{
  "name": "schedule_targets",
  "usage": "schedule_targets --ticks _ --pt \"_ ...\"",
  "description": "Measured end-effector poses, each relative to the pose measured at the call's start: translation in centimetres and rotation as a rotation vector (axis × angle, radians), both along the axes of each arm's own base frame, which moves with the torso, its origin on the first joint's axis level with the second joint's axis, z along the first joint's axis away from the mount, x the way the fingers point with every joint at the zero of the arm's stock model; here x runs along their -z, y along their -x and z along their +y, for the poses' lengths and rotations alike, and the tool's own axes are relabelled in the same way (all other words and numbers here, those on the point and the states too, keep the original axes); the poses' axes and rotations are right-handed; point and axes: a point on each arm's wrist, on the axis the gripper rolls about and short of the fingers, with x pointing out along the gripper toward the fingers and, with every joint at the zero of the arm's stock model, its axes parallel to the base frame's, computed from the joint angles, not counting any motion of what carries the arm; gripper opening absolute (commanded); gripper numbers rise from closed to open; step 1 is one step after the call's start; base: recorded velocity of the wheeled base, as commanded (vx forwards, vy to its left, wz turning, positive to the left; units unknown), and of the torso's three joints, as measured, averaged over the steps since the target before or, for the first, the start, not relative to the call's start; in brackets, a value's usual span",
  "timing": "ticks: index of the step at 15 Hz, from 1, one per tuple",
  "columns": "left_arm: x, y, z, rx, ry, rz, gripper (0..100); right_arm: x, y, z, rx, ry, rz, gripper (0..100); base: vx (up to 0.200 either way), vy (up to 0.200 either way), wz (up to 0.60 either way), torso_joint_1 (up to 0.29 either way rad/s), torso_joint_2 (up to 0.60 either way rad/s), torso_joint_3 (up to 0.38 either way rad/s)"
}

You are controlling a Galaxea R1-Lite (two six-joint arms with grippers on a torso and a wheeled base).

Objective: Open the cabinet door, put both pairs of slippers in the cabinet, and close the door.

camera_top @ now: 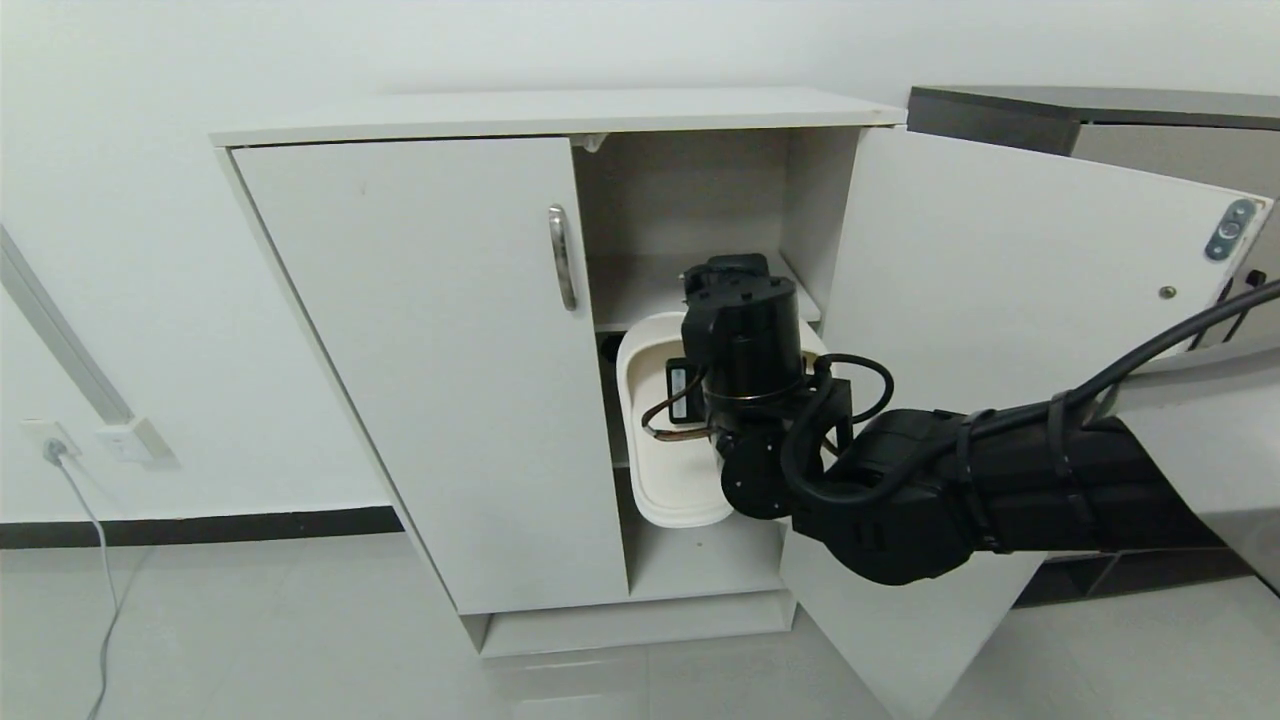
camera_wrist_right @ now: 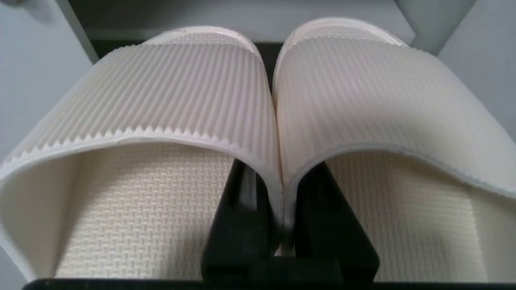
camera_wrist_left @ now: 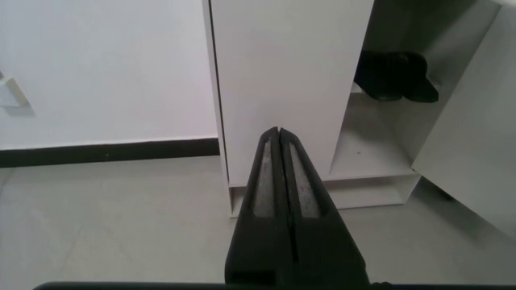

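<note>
We see the white cabinet (camera_top: 540,110) standing against the wall, its left door (camera_top: 430,380) shut, with a metal handle (camera_top: 562,258) at its inner edge. Its right door (camera_top: 1000,270) is swung wide open. The right arm reaches into the open half. There the right hand (camera_wrist_right: 278,242) grips the pale pair of slippers (camera_top: 665,450) side by side, with its fingers (camera_wrist_right: 242,217) pinching the two inner strap edges together. In the head view the pair is held roughly level in the opening, below the upper shelf (camera_top: 640,290) and above the bottom board. We cannot tell whether it touches any shelf.

The left hand (camera_wrist_left: 279,173) is out in front of the cabinet over the grey floor (camera_wrist_left: 121,217). Its fingers are pressed flat against each other, with nothing between them. Past it, a dark pair of slippers (camera_wrist_left: 395,76) sits on a shelf inside the open half.
</note>
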Motion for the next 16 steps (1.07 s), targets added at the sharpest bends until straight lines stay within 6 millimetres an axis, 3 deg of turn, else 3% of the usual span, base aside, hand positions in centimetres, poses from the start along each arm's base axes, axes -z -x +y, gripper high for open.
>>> schedule_targets --ticks 9,16 --pt "0.00 0.00 0.00 0.000 0.000 0.000 0 -0.68 0.56 -0.30 -0.006 -0.001 -0.006 0 0.200 0.000 0.00 0.004 0.00 0.001" --pt "0.00 0.00 0.00 0.000 0.000 0.000 0 -0.46 0.84 -0.18 -0.019 0.008 0.000 0 0.000 0.000 0.00 0.000 0.00 0.000"
